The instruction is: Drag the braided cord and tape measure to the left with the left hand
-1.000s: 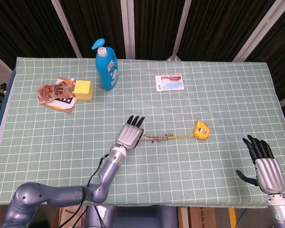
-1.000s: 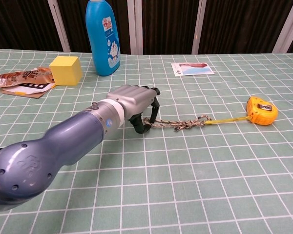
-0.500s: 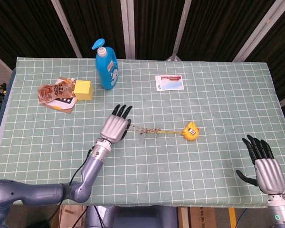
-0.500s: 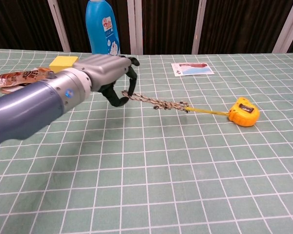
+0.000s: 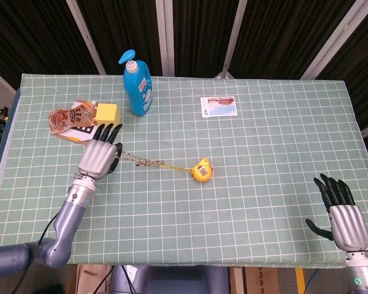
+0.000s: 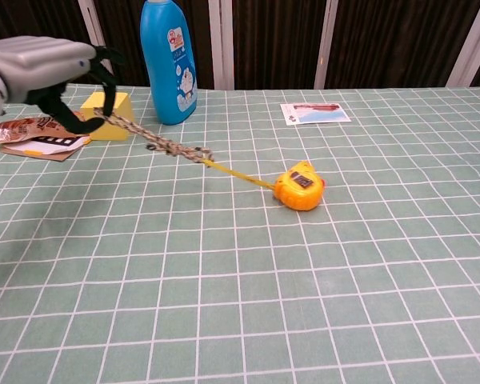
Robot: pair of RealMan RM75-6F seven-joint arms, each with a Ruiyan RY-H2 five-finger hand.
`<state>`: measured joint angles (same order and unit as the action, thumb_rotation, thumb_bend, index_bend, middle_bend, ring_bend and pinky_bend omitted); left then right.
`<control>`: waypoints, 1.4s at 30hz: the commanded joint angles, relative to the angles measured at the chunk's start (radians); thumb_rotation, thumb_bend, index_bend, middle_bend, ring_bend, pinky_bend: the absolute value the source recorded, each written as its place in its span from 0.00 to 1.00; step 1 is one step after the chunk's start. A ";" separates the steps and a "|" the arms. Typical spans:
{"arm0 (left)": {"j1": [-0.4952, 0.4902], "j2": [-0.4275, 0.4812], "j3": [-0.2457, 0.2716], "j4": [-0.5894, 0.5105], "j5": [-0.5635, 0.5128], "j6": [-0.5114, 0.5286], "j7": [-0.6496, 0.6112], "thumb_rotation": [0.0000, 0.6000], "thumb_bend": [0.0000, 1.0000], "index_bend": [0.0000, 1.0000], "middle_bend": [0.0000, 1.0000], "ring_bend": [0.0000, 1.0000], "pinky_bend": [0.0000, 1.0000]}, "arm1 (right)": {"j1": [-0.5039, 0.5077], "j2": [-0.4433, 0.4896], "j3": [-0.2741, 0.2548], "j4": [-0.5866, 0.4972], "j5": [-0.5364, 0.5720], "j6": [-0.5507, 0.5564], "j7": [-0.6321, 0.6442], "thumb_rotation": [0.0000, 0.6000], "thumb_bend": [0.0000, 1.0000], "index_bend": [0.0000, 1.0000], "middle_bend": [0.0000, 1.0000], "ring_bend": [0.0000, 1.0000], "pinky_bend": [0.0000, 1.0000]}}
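Note:
My left hand (image 5: 99, 155) (image 6: 44, 76) holds the left end of the braided cord (image 5: 141, 162) (image 6: 156, 142) above the table, at the left of centre. The cord slopes down to the right and joins a thin yellow tape that runs to the orange-yellow tape measure (image 5: 201, 170) (image 6: 299, 186), which rests on the green checked cloth. My right hand (image 5: 342, 211) stays at the near right edge in the head view, fingers spread and holding nothing.
A blue pump bottle (image 5: 137, 86) (image 6: 167, 62) stands at the back left. A yellow cube (image 5: 107, 116) (image 6: 109, 114) and a snack packet (image 5: 70, 118) (image 6: 34, 130) lie just behind my left hand. A white card (image 5: 218, 106) (image 6: 314, 113) lies at the back centre.
My left hand has moved steadily left, pulling the cord with it. The tape measure has slid left across the cloth behind it. The right hand has not moved.

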<state>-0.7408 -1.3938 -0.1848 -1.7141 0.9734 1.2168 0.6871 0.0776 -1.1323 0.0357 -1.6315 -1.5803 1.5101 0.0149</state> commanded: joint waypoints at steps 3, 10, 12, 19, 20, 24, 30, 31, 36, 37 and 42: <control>0.097 0.129 0.046 -0.032 0.022 0.033 -0.097 1.00 0.53 0.55 0.04 0.00 0.00 | -0.001 -0.001 -0.001 0.001 -0.004 0.003 -0.004 1.00 0.22 0.00 0.00 0.00 0.00; 0.181 0.225 0.083 0.041 0.049 0.033 -0.210 1.00 0.53 0.55 0.04 0.00 0.00 | -0.001 -0.003 -0.001 -0.001 -0.005 0.004 -0.011 1.00 0.22 0.00 0.00 0.00 0.00; 0.192 0.234 0.088 0.064 0.059 0.031 -0.231 1.00 0.53 0.55 0.04 0.00 0.00 | -0.001 -0.004 -0.001 -0.001 -0.005 0.004 -0.013 1.00 0.22 0.00 0.00 0.00 0.00; 0.226 0.249 0.088 0.140 0.063 0.020 -0.289 1.00 0.53 0.55 0.04 0.00 0.00 | -0.002 -0.004 -0.001 -0.005 -0.004 0.004 -0.016 1.00 0.22 0.00 0.00 0.00 0.00; 0.233 0.250 0.087 0.152 0.058 0.017 -0.299 1.00 0.53 0.55 0.04 0.00 0.00 | -0.002 -0.004 -0.001 -0.004 -0.004 0.004 -0.016 1.00 0.22 0.00 0.00 0.00 0.00; 0.246 0.245 0.086 0.169 0.066 0.018 -0.315 1.00 0.53 0.53 0.04 0.00 0.00 | -0.002 -0.003 -0.001 -0.004 -0.004 0.004 -0.016 1.00 0.22 0.00 0.00 0.00 0.00; 0.266 0.237 0.086 0.182 0.064 0.005 -0.335 1.00 0.43 0.43 0.01 0.00 0.00 | -0.002 -0.002 -0.001 -0.004 -0.003 0.002 -0.014 1.00 0.22 0.00 0.00 0.00 0.00; 0.270 0.237 0.087 0.179 0.062 0.001 -0.342 1.00 0.38 0.40 0.00 0.00 0.00 | -0.002 -0.001 -0.001 -0.004 -0.003 0.001 -0.015 1.00 0.22 0.00 0.00 0.00 0.00; 0.305 0.238 0.082 0.153 0.074 0.005 -0.423 1.00 0.15 0.17 0.00 0.00 0.00 | -0.002 0.001 -0.003 -0.004 -0.003 -0.002 -0.016 1.00 0.22 0.00 0.00 0.00 0.00; 0.314 0.239 0.082 0.142 0.084 0.012 -0.442 1.00 0.15 0.15 0.00 0.00 0.00 | -0.002 0.001 -0.003 -0.005 -0.004 -0.002 -0.016 1.00 0.22 0.00 0.00 0.00 0.00; 0.378 0.253 0.104 0.062 0.183 0.090 -0.542 1.00 0.09 0.04 0.00 0.00 0.00 | -0.002 0.001 -0.005 -0.002 -0.013 0.001 -0.017 1.00 0.22 0.00 0.00 0.00 0.00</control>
<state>-0.3962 -1.1489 -0.0929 -1.6134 1.1106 1.2681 0.1882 0.0760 -1.1313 0.0307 -1.6338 -1.5920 1.5108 -0.0020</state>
